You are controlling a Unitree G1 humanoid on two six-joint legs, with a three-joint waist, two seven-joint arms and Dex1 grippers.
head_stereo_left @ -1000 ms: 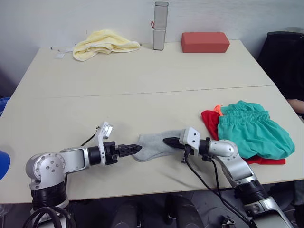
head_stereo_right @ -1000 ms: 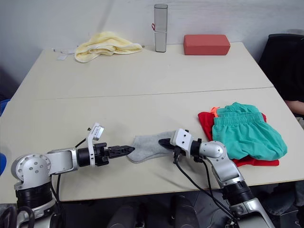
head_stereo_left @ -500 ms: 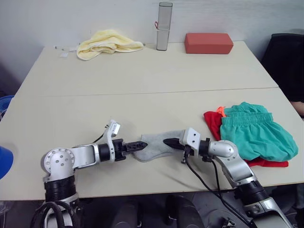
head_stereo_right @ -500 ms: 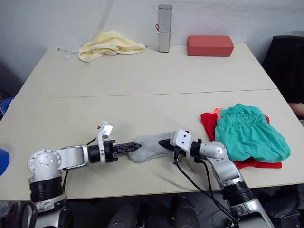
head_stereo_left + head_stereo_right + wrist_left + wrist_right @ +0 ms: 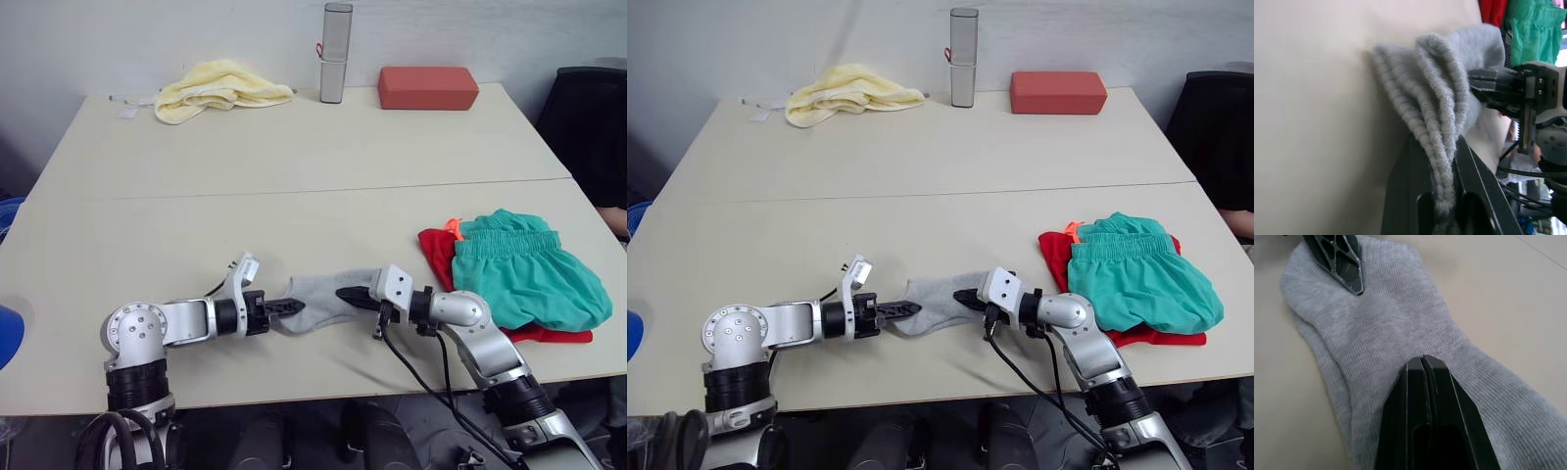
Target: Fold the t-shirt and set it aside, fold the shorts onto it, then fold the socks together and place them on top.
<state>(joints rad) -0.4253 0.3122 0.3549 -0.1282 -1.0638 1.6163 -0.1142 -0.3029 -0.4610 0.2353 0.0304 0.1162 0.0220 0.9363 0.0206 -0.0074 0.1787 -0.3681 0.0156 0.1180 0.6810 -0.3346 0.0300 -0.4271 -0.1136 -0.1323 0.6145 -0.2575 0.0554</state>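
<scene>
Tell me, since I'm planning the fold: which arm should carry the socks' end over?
Left, probably. The left gripper is shut on the edge of the socks, as its wrist view shows. The right gripper lies shut on top of them, pinning rather than gripping.

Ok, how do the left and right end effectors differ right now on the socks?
The left end effector pinches the bunched edge of the socks between its fingers; the right end effector has its fingers closed together, tips on top of the flat fabric with no cloth between them. They reach in from opposite ends. Both touch the socks, low over the table.
</scene>
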